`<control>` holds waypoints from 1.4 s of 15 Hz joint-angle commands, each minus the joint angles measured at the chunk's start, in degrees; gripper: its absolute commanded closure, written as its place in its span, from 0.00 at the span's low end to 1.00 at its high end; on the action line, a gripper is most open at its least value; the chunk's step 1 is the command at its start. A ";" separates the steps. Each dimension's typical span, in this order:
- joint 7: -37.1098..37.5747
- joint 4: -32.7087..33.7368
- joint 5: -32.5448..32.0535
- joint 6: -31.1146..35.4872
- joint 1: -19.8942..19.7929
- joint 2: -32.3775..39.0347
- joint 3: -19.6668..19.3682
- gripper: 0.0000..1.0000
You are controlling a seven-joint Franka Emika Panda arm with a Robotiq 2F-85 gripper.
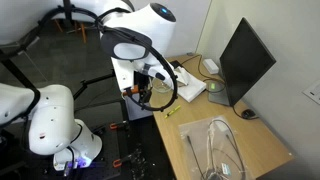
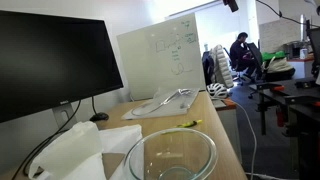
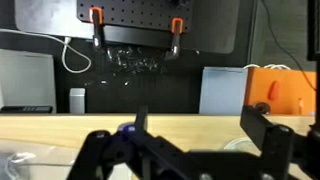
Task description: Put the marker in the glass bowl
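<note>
The marker (image 2: 190, 123) is a short yellow-green stick lying on the wooden desk just beyond the glass bowl (image 2: 170, 155), which stands empty. In an exterior view the marker (image 1: 168, 111) lies near the desk's edge, a little in front of my gripper (image 1: 144, 94). I can make out the bowl in that view. In the wrist view my gripper (image 3: 200, 128) is open and empty, its dark fingers spread over the desk. A pale curved rim, maybe the bowl (image 3: 238, 146), shows low between them. The marker is hidden there.
A black monitor (image 1: 245, 60) stands on the desk (image 1: 270, 150), and it also shows in an exterior view (image 2: 50, 60). A clear plastic piece (image 1: 225, 150) lies farther along the desk. White cloth or paper (image 2: 80, 150) lies beside the bowl. A whiteboard (image 2: 160, 55) stands behind.
</note>
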 commanded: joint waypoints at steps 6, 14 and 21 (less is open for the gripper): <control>-0.24 -0.07 0.18 0.90 -1.51 0.18 1.48 0.00; 5.03 -1.89 -13.34 32.92 -2.65 17.14 8.69 0.00; 6.59 3.03 -20.38 45.21 -2.35 41.08 8.39 0.00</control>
